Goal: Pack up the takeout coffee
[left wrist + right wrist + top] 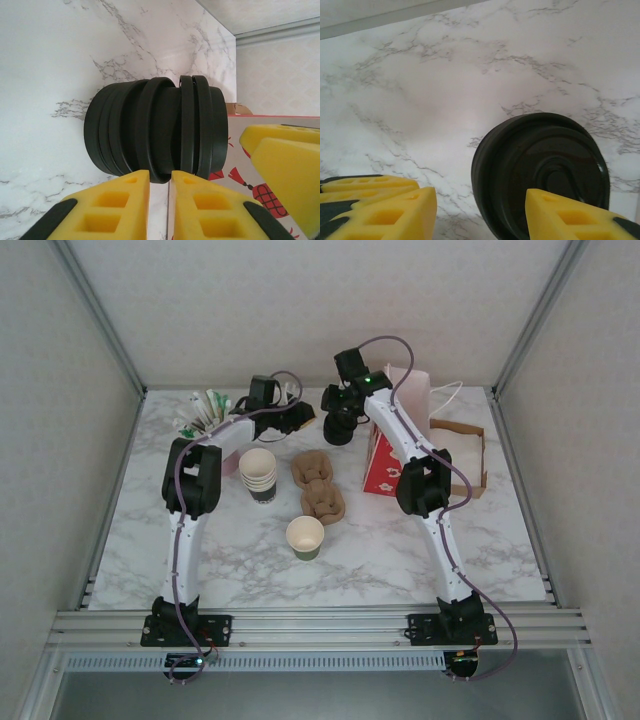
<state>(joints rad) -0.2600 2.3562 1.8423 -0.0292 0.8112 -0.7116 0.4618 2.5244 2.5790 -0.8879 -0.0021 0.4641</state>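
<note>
Cream paper with a dark band at the base: the single cup (305, 537) stands upright and lidless nearest me, mid-table. Beyond it I see a moulded pulp carrier (318, 485), with nested cups (259, 475) to its left. Farthest back, ribbed glossy black lids (155, 130) sit stacked on the marble tabletop (480, 540). My left gripper (160, 187) is nearly closed short of the lids, and it grips nothing. My right gripper (480, 200) stands wide apart at the stack.

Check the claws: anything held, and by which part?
The left claw is nearly closed short of the lid stack, holding nothing. The right claw stands open astride the stack's end, holding nothing.
</note>
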